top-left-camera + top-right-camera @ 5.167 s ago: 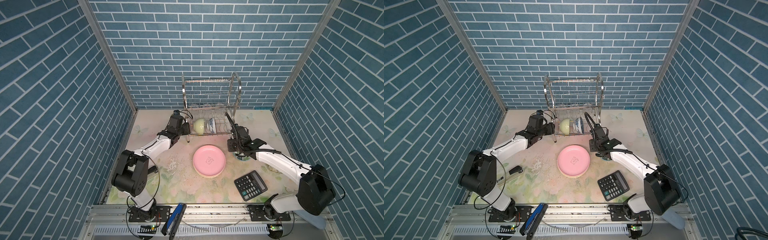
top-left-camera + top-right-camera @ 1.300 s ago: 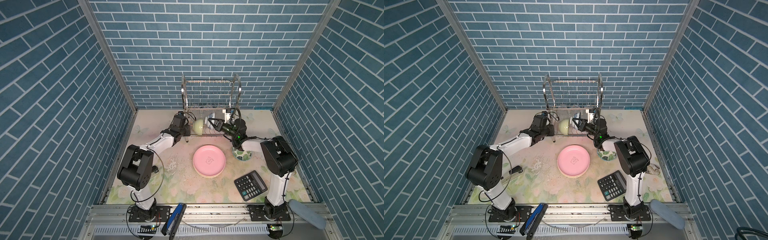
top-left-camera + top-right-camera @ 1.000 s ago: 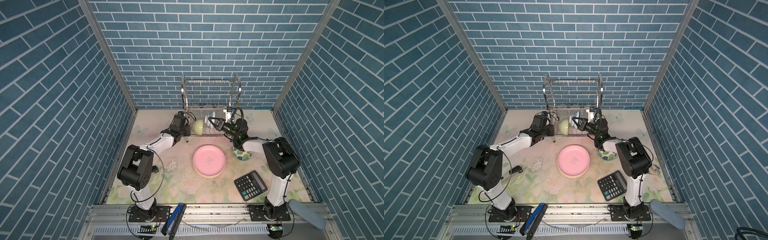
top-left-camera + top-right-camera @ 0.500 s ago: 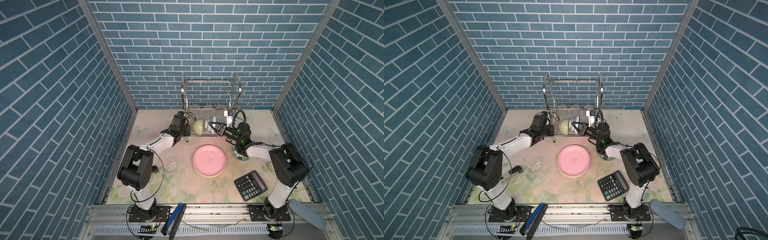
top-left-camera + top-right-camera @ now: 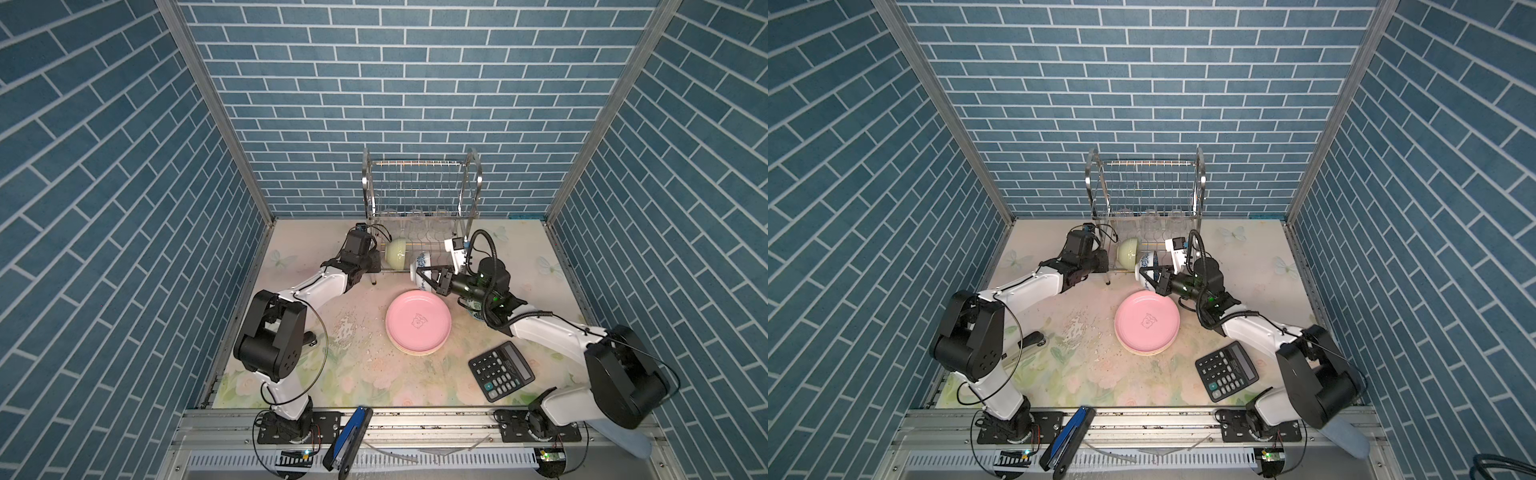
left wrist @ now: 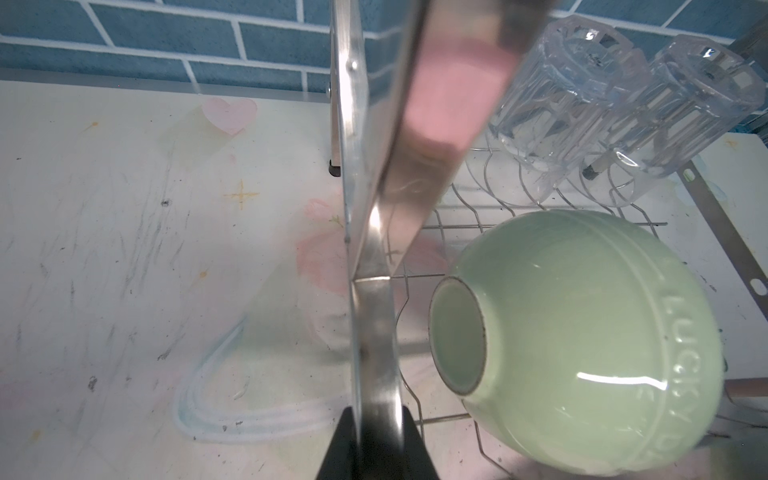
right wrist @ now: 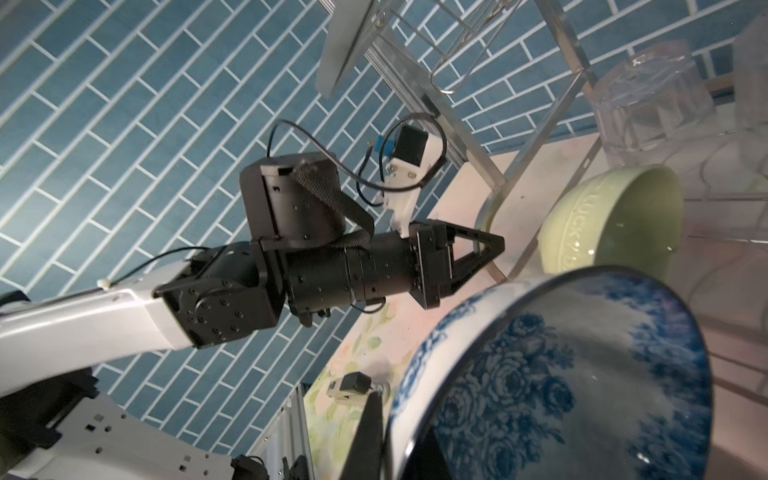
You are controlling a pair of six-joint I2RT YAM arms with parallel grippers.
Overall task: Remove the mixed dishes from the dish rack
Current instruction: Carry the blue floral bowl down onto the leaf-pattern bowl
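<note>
Pale-green bowl (image 6: 582, 324) in dish rack (image 6: 376, 332), rim embossed "LUCKY".

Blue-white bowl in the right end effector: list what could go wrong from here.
1. The right end effector grips the blue-white bowl only at its rim, tilted; it might slip and drop near the pink plate.
2. The pale-green bowl leans close beside it in the dish rack; withdrawal could knock it.
3. The left end effector clamps the rack's frame; if that slips, the glasses could rattle.
</note>
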